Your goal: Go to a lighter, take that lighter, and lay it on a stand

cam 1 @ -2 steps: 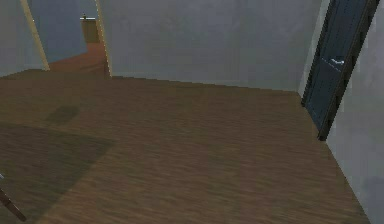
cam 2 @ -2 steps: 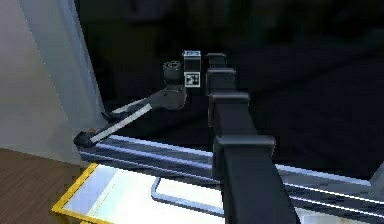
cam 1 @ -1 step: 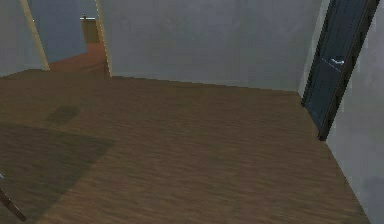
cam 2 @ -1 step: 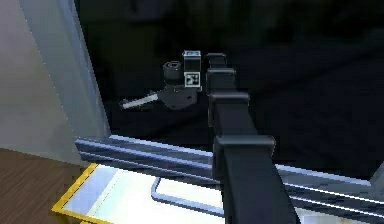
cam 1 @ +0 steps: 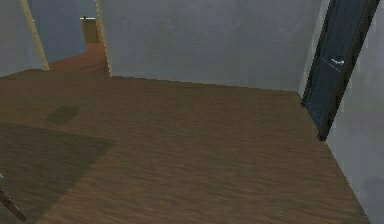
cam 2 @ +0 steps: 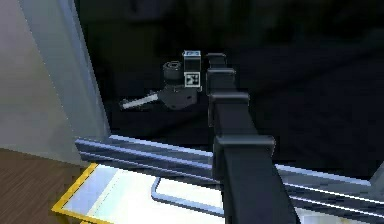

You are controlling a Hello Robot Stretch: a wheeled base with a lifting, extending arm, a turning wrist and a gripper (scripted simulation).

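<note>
Closest to you, the dark arm (cam 2: pixel 245 165) crossed the metal rail (cam 2: pixel 140 152), and your tool (cam 2: pixel 132 102) stood above that rail, pointing along it. You couldn't tell whether it was spread or pressed together, whether it held the lighter, or which way the lighter lay.

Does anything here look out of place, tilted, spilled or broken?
Nothing stands out. The wooden floor shows no spill, the dark door sits in its frame, and the gripper points left in front of a dark window.
</note>
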